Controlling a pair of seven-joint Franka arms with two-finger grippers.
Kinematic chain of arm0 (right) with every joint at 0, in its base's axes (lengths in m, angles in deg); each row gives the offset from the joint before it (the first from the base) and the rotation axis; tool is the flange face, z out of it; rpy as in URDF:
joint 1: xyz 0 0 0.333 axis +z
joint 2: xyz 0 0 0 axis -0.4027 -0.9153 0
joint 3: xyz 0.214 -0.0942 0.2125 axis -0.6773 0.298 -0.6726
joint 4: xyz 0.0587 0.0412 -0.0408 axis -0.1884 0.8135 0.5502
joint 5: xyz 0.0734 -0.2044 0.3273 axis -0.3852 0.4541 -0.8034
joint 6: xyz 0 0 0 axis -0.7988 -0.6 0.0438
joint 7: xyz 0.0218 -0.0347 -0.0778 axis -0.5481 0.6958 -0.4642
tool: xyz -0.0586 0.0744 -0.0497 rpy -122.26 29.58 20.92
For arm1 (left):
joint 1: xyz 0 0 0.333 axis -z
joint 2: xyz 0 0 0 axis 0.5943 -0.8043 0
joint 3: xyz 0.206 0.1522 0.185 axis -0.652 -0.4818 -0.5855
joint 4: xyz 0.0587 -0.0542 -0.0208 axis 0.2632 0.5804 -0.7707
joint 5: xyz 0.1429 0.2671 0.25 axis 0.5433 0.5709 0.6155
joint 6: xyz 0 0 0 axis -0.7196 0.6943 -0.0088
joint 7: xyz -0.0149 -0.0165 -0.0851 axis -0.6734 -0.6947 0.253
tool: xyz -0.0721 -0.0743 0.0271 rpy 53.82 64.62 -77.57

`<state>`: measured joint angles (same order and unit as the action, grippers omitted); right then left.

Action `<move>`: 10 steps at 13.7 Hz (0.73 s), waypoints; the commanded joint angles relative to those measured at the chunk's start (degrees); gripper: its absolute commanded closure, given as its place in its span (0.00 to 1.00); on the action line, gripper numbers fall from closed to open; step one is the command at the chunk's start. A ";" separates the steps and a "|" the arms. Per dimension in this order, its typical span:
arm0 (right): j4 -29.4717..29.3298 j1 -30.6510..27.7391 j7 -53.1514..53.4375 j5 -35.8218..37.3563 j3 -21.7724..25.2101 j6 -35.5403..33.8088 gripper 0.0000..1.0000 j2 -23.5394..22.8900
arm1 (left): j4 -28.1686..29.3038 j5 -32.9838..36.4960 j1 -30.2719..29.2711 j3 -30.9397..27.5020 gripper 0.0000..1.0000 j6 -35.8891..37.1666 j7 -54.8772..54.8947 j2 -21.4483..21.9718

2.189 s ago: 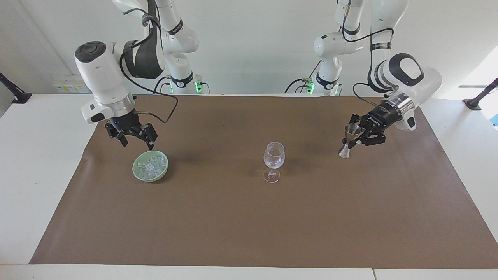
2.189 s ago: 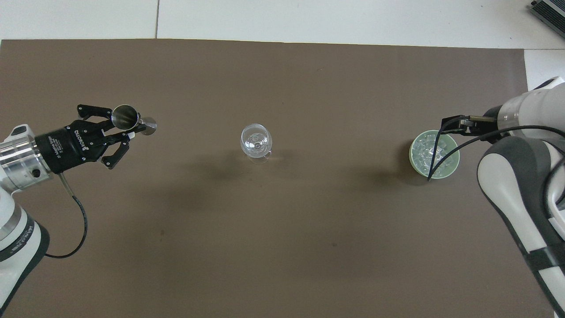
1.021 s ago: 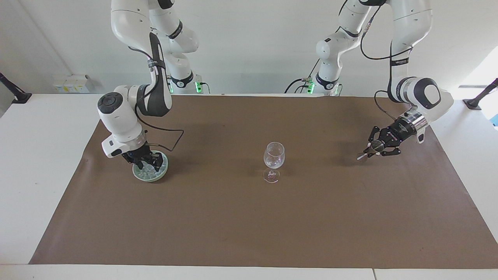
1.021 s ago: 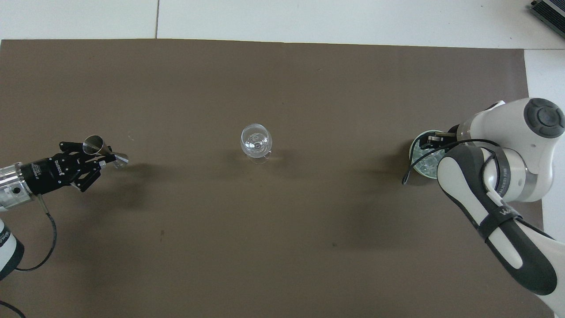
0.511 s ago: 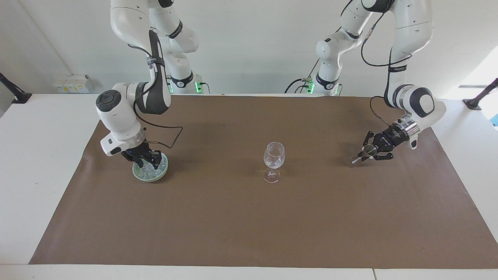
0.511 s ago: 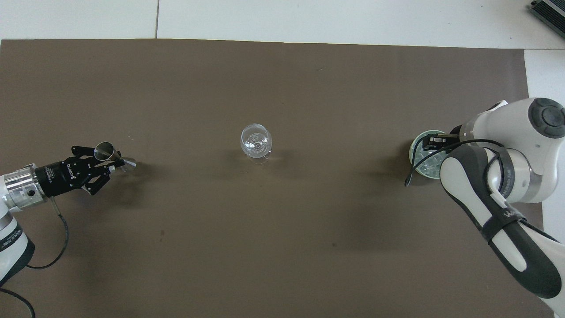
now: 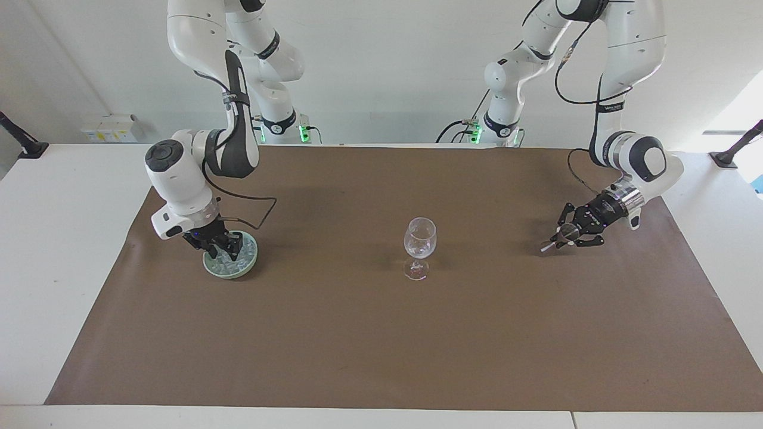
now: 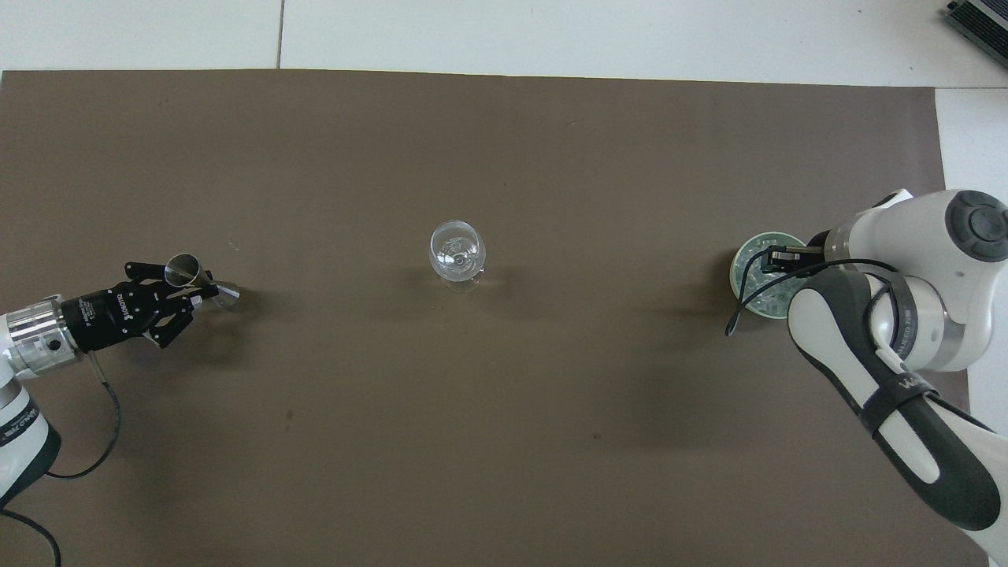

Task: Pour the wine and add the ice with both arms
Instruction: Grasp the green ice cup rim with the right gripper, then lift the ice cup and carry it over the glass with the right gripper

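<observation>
You have the left gripper (image 7: 565,237) low over the brown mat (image 7: 381,333) at the left arm's end of the table, its fingers clamped on the waist of a small metal measuring cup (image 7: 560,235). The cup is tipped well over, one rim down at or just above the mat; you cannot tell from either view whether it touches. In the overhead view the same gripper (image 8: 191,287) comes in from the side with the measuring cup (image 8: 193,277) lying aslant between its fingers.

Your right gripper (image 7: 223,249) is down inside the pale green bowl (image 7: 247,262) at the right arm's end, its tips in among the ice (image 7: 231,263). The fingers stand partly closed, and you cannot tell whether they have a cube between them. From overhead the right arm's wrist covers much of the bowl (image 8: 744,264), with the ice (image 8: 760,293) showing in its uncovered part and the gripper (image 8: 776,260) mostly hidden.

The wine glass (image 7: 419,246) stands upright on the mat between the two grippers, well apart from both, and about as far from the robots as the bowl and the measuring cup. In the overhead view you look straight down into the glass (image 8: 457,252).
</observation>
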<state>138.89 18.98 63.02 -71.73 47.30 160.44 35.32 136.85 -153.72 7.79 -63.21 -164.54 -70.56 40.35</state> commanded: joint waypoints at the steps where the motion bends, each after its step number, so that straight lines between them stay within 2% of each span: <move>1: 1.41 -0.68 -1.42 1.06 -0.68 0.67 0.77 1.16 | -1.95 1.31 -0.94 0.53 1.00 0.36 1.26 -2.01; 2: 1.41 -0.59 -1.25 0.53 -0.76 0.58 1.00 1.33 | -2.56 1.31 -0.86 0.53 1.00 0.18 1.44 -2.18; 6: 0.89 -0.07 -0.19 0.18 -1.46 -1.96 1.00 8.43 | -4.32 1.49 -0.94 0.53 1.00 0.27 3.29 -4.73; 7: 0.19 0.20 0.77 0.18 -2.86 -3.01 1.00 10.54 | -4.41 1.49 -0.94 0.53 1.00 0.36 3.20 -4.82; 10: -8.13 5.45 10.75 0.18 -4.45 -13.71 1.00 11.61 | -4.41 1.49 -0.94 0.53 1.00 0.27 3.38 -4.91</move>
<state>135.71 21.26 67.57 -71.78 43.57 152.25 46.51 133.50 -153.34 7.66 -63.19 -164.54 -67.53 36.24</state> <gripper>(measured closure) 0.784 0.780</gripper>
